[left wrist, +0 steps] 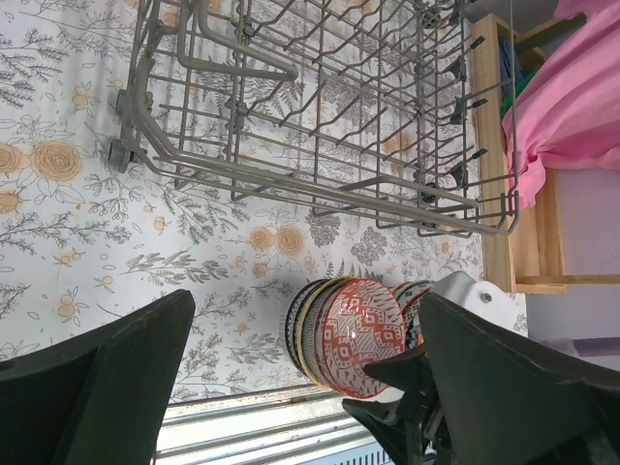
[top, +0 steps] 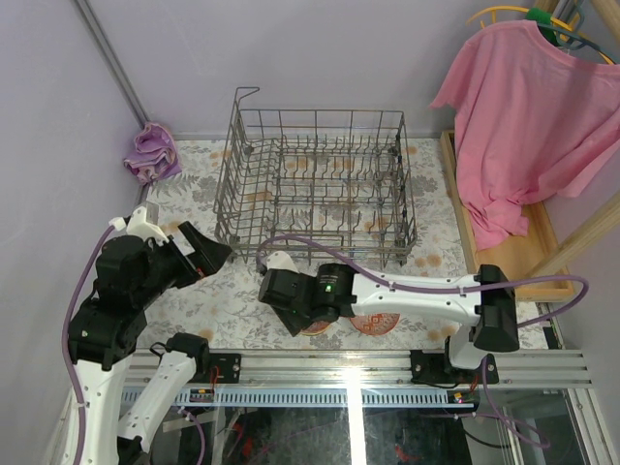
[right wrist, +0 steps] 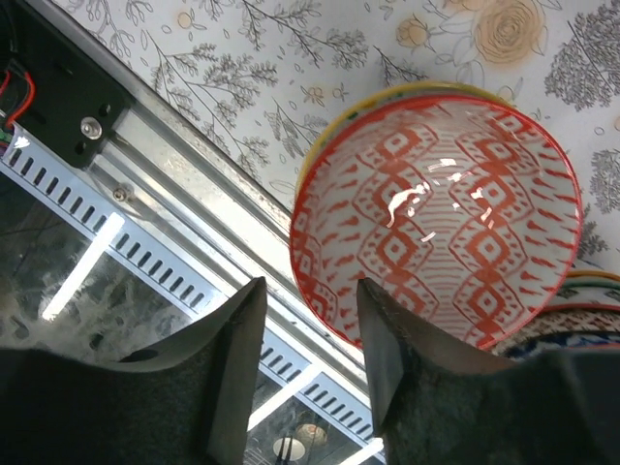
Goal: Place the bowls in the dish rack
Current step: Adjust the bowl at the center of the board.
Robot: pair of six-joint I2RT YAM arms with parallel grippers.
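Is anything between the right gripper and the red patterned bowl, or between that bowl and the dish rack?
Nothing visible. The right gripper straddles the rim of the red-and-white bowl, and only bare tablecloth separates it from the dish rack.

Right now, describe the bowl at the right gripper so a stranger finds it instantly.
Find the wire dish rack on the flowered tablecloth. In front, by the near edge, bowls sit stacked. The top one is white with red diamonds; the next below has a yellow rim.
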